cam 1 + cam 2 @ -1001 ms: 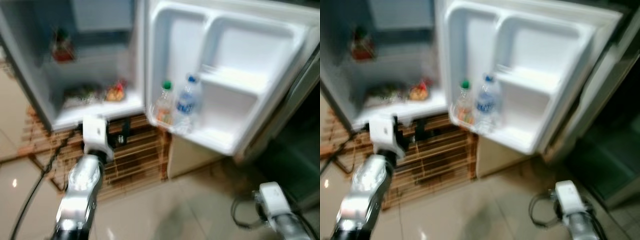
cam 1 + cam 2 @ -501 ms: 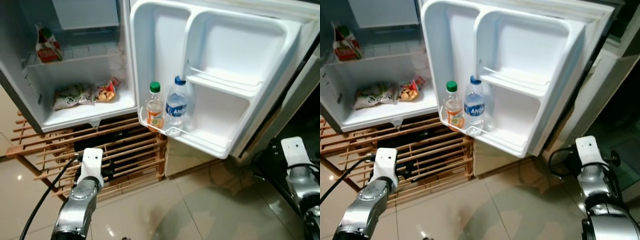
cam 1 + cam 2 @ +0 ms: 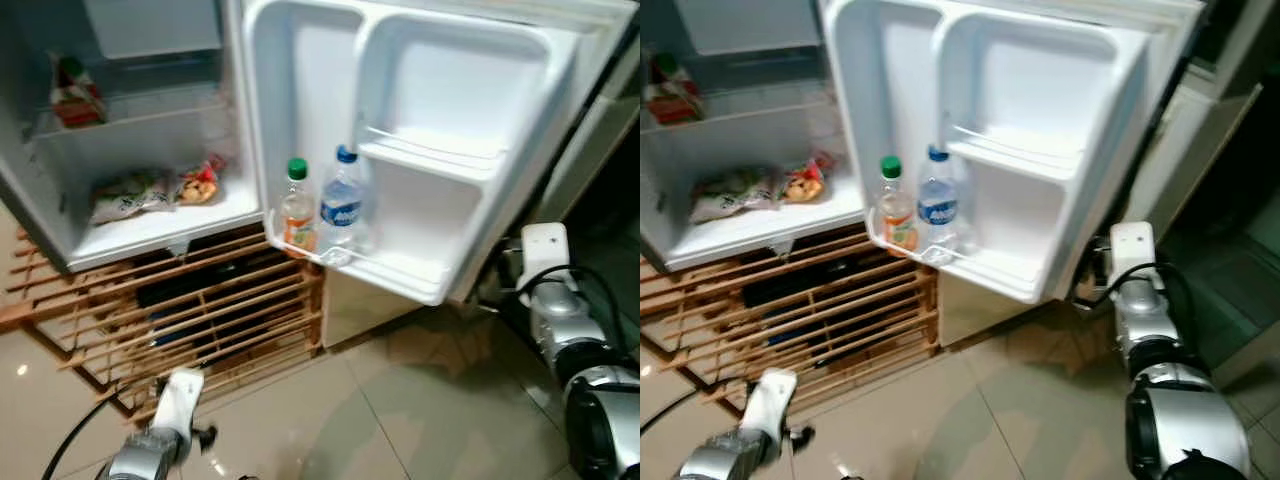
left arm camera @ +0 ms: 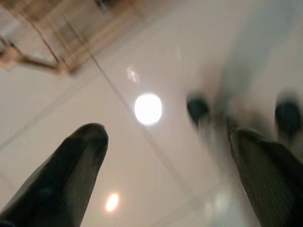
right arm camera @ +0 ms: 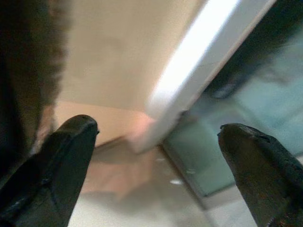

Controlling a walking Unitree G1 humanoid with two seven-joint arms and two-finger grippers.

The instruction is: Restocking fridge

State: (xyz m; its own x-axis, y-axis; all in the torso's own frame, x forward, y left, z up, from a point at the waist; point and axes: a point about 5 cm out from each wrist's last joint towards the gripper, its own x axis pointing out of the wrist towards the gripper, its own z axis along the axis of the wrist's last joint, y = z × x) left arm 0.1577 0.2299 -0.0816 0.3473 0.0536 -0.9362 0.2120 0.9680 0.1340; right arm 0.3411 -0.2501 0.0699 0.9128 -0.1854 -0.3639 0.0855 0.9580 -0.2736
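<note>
Presently: fridge door (image 3: 420, 110) standing wide open; green-capped bottle (image 3: 297, 208) and water bottle (image 3: 342, 203) sitting side by side in its lower rack; snack packets (image 3: 150, 190) lying inside; left gripper (image 4: 165, 156) hanging spread, empty, over floor tiles; right gripper (image 5: 156, 142) spread, empty, beside the door's edge.

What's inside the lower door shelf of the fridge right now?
The lower door shelf holds two bottles side by side: a green-capped bottle and a blue-capped water bottle. Their bases are hidden behind the shelf rail; the rest of the shelf looks bare.
</note>
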